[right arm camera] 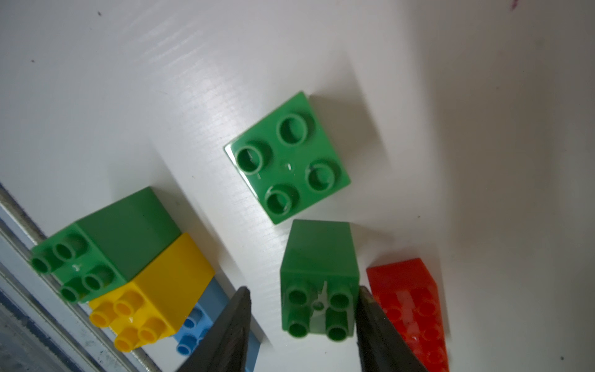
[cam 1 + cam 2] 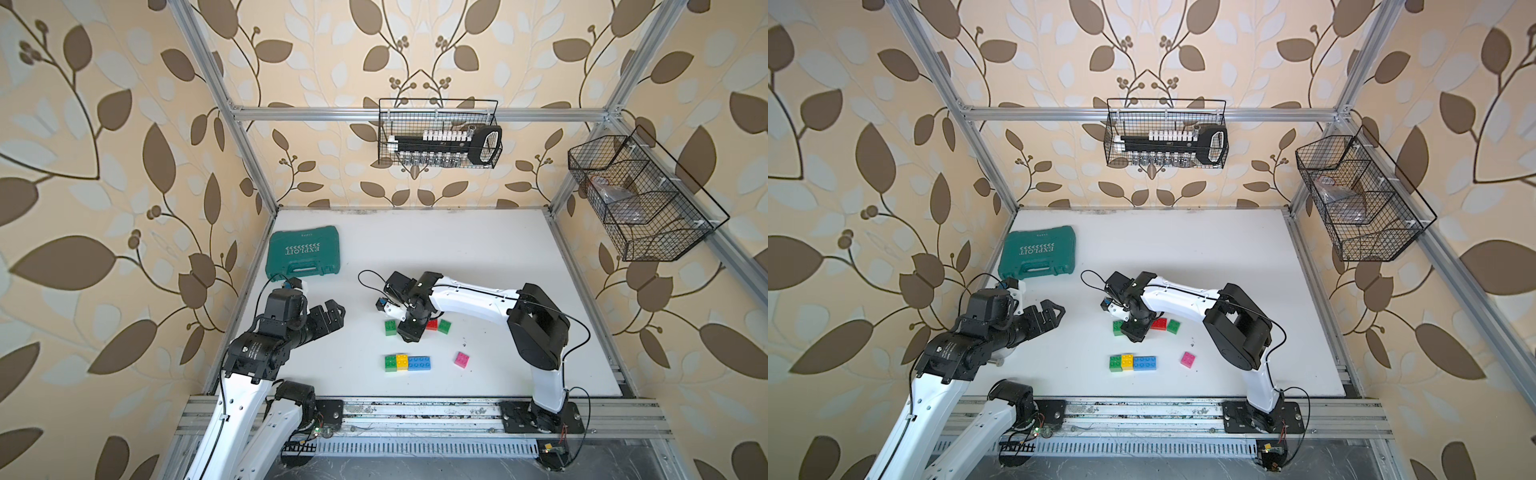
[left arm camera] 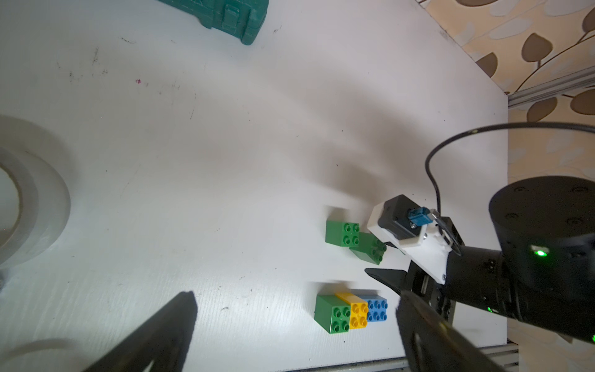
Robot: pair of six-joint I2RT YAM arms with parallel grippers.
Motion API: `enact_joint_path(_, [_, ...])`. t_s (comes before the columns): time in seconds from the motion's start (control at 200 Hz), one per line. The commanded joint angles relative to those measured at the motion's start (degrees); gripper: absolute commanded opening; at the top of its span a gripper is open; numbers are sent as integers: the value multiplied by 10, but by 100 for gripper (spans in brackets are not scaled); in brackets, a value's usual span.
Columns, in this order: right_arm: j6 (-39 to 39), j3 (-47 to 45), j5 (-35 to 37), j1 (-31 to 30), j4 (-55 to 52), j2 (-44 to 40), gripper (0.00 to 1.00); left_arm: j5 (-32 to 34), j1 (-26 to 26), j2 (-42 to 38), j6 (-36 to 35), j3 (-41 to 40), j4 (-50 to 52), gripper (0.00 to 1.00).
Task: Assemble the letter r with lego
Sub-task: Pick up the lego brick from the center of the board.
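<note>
One green brick [image 1: 318, 254] sits within the right pincer [image 1: 302, 291]; seemingly unclamped.

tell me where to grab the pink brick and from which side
Take the pink brick by two opposite smooth side walls, coming straight down from above. It lies flat on the table, studs up, standing alone, so every side is free. It sits askew to the green-yellow-blue row, so probably turn to match its walls.
</note>
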State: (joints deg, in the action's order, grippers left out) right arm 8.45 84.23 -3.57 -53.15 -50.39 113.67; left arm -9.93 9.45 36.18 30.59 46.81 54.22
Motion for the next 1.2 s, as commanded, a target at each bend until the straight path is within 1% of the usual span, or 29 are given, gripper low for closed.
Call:
enact_joint_path(0.0, [-1,17,7,-2,-7,13,49,11,5,1,-1,-3,-15,99])
enact_joint_path(0.215, [-7,24,12,-3,-5,23,45,9,6,4,-2,-3,-15,99])
enact_joint_path(0.38, [-13,23,11,-2,-3,24,37,8,6,6,-2,-3,-15,99])
enact_joint_path(0.56, [-18,20,11,-3,-8,25,22,14,6,10,-3,-1,-11,99])
enact_joint_path(0.645, [-21,13,11,-2,-7,14,9,13,6,14,-3,-1,-10,99])
enact_joint_path(0.68, [-22,11,14,-2,-7,9,0,11,6,16,-3,-1,-10,99])
enact_joint_path(0.72, [-22,10,19,-1,-10,2,0,2,6,20,-4,-1,-12,99])
enact_joint_path(0.805, [-24,3,36,3,-17,-21,0,-48,6,53,-13,3,-18,99])
enact_joint_path(0.845, [-21,-2,50,4,-21,-33,0,-64,6,83,-12,9,-11,99])
enact_joint_path(0.935, [-8,-29,109,5,-11,-75,0,-94,6,163,4,17,7,99])
enact_joint_path(0.985, [10,-56,132,4,9,-113,0,-117,6,206,16,13,5,99])
enact_joint_path(1.045, [35,-94,148,4,42,-166,0,-140,6,245,39,-4,-20,98])
enact_joint_path(1.135, [81,-137,138,5,62,-233,0,-153,17,283,63,-30,-78,88])
enact_joint_path(1.195, [77,-139,167,5,45,-255,0,-142,32,303,73,-36,-109,79])
